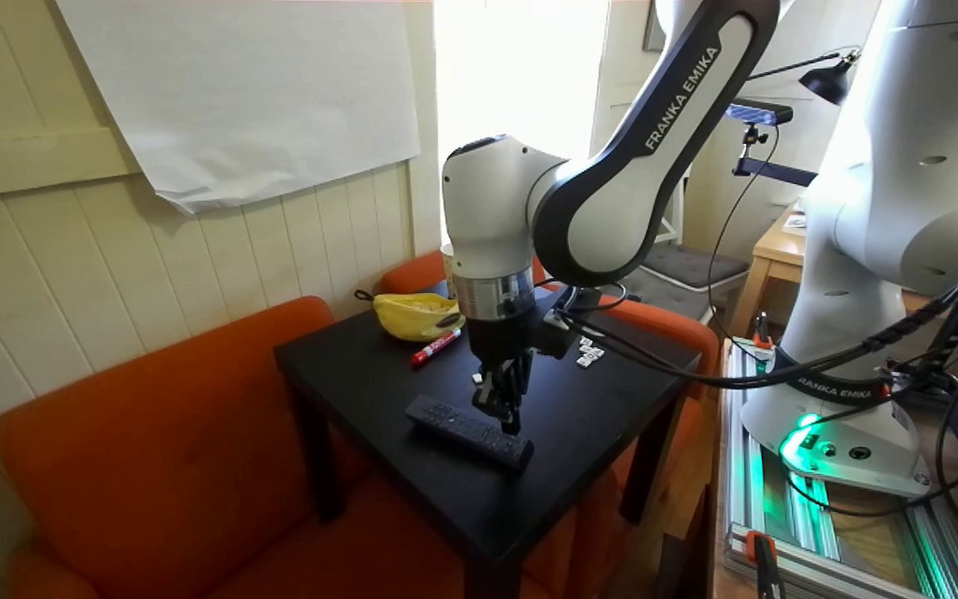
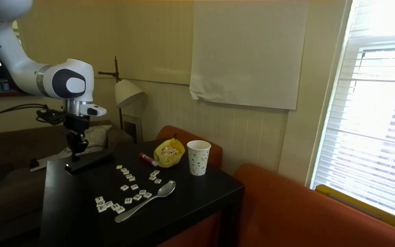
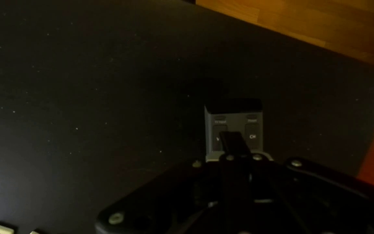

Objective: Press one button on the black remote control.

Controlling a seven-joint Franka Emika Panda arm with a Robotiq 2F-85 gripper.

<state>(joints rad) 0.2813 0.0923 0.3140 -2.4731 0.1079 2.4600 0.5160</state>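
Observation:
The black remote control (image 1: 454, 426) lies flat on the black table (image 1: 479, 507), near a table edge. It also shows in another exterior view (image 2: 93, 160), with a small bright light at one end. My gripper (image 1: 511, 428) points down over the remote, toward its end near the table edge. In the wrist view the gripper (image 3: 231, 133) looks shut, with nothing between its fingers. Its tips cover part of the volume button on the remote (image 3: 237, 121); the CH button shows beside them. The gripper hides the rest of the remote there. I cannot tell whether the tips touch it.
A yellow banana-shaped pouch (image 2: 159, 159), a red marker (image 2: 148, 159) and a patterned paper cup (image 2: 198, 161) stand or lie on the table. Several letter tiles (image 2: 137, 197) and a metal spoon (image 2: 149, 201) lie there too. An orange seat (image 1: 155, 466) borders the table.

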